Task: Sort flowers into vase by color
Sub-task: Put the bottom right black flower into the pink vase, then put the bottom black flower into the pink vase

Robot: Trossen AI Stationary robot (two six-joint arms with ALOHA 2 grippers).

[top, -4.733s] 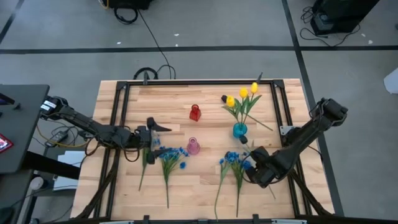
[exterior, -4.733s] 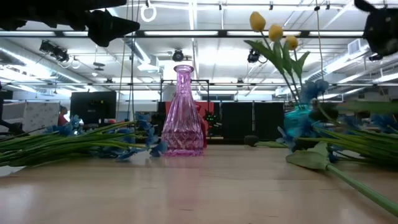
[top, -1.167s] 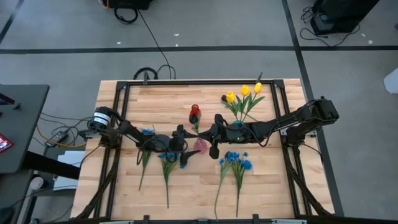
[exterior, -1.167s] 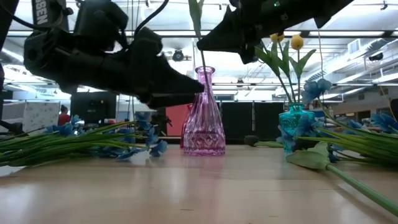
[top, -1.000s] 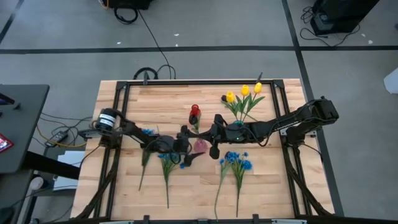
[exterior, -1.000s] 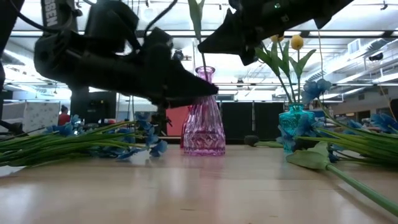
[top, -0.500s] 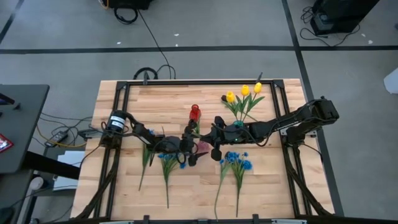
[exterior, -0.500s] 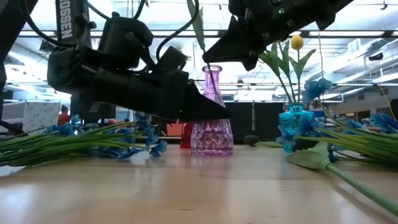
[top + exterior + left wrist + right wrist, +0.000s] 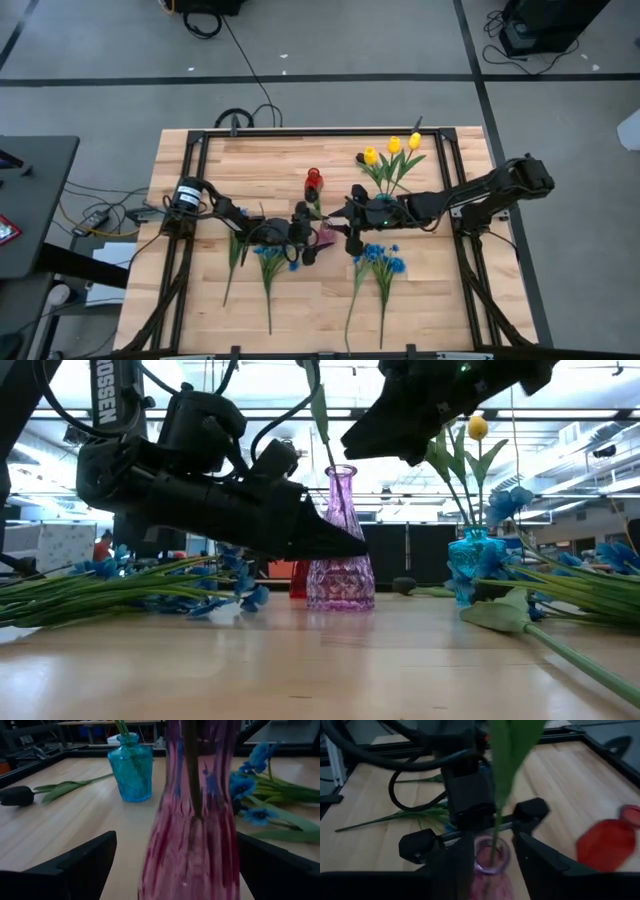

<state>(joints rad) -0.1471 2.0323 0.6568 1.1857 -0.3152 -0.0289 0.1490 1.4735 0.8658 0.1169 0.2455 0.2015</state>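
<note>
Blue blossom stems (image 9: pixel 378 272) lie flat at the near edge of the table (image 9: pixel 440 310), with a second blue bunch (image 9: pixel 270 262) to the left, both unsorted and within easy reach of either arm. At mid-table the pink vase (image 9: pixel 341 540) stands upright between the spread fingers of the left gripper (image 9: pixel 311 243), jaws wide on either side of its body; whether they touch the glass I cannot tell, but the bracket looks meant to steady it against tipping. From the right, the right gripper (image 9: pixel 349 226) hangs over the vase mouth, fingers parted on either side of a green stem (image 9: pixel 496 827) already dropped into the neck; judged as a release in progress. Its bloom is dark. Farther back, the red vase (image 9: pixel 314 180) is empty, and the teal vase (image 9: pixel 474 565), far right, holds the yellow tulips (image 9: pixel 392 150).
</note>
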